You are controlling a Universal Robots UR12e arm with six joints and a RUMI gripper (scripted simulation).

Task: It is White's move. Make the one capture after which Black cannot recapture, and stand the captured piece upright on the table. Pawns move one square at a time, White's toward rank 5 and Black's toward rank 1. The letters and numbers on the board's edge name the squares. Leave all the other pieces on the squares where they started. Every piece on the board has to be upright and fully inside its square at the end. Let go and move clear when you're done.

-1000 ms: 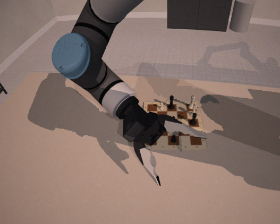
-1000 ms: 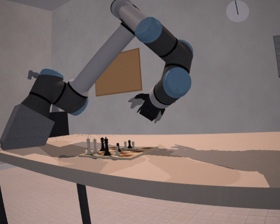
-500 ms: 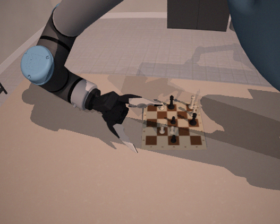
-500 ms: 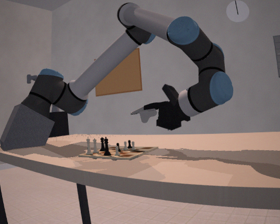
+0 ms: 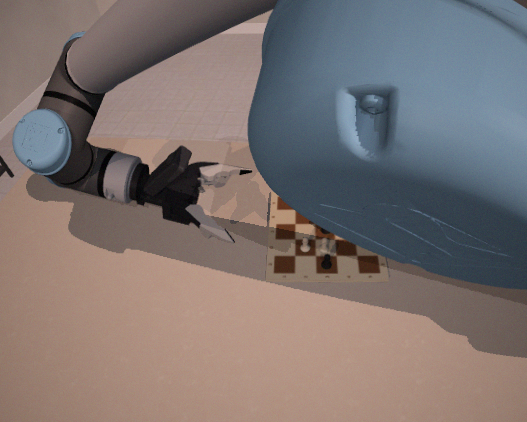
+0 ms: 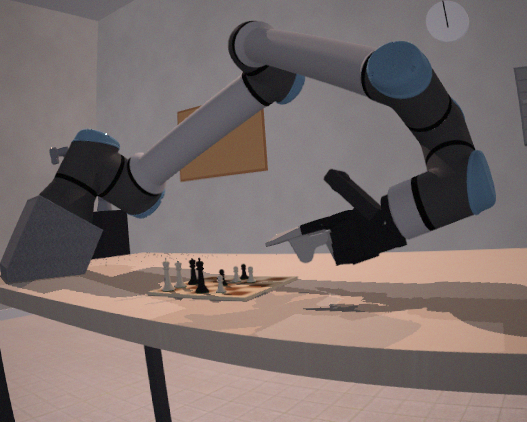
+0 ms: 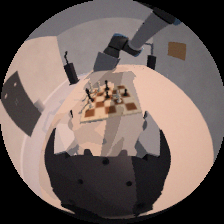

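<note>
Clearly the gripper [image 6: 287,245] hangs wide and empty beside the board [image 6: 242,294], well apart from its crowded pieces [image 6: 198,276], so a low sideways approach could, I judge, topple neighbours standing close together.

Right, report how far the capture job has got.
Nothing looks done yet: the pieces stand upright on the chessboard, and none can be seen standing off it on the table. In hand: nothing, since the claw is open and empty, hovering beside the board and pointed toward it. Left: lift out the captured piece, stand it on the table, and move White's capturing piece.
</note>
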